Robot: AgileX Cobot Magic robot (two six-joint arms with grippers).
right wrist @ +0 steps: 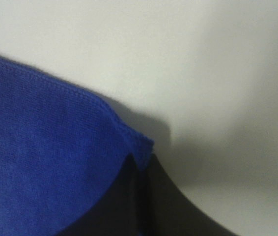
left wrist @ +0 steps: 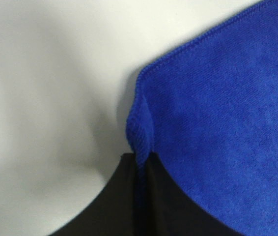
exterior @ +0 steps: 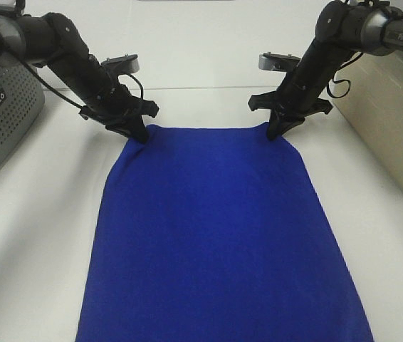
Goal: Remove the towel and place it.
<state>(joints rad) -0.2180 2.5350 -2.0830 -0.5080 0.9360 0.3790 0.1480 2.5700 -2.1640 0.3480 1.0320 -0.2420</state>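
Observation:
The royal-blue towel (exterior: 216, 235) lies spread flat on the white table, running from the far middle down past the near edge of the view. My left gripper (exterior: 139, 133) is shut on the towel's far left corner (left wrist: 141, 132), which is pinched up between the black fingers (left wrist: 114, 196). At the far right corner (right wrist: 139, 145) my right gripper (exterior: 276, 132) is shut on the cloth in the same way, its dark fingers (right wrist: 158, 196) closed over the hem. No tag shows.
A grey perforated basket (exterior: 2, 114) stands at the left edge. A beige container (exterior: 394, 121) stands at the right edge. The white table (exterior: 38, 235) shows bare on both sides of the towel and behind it.

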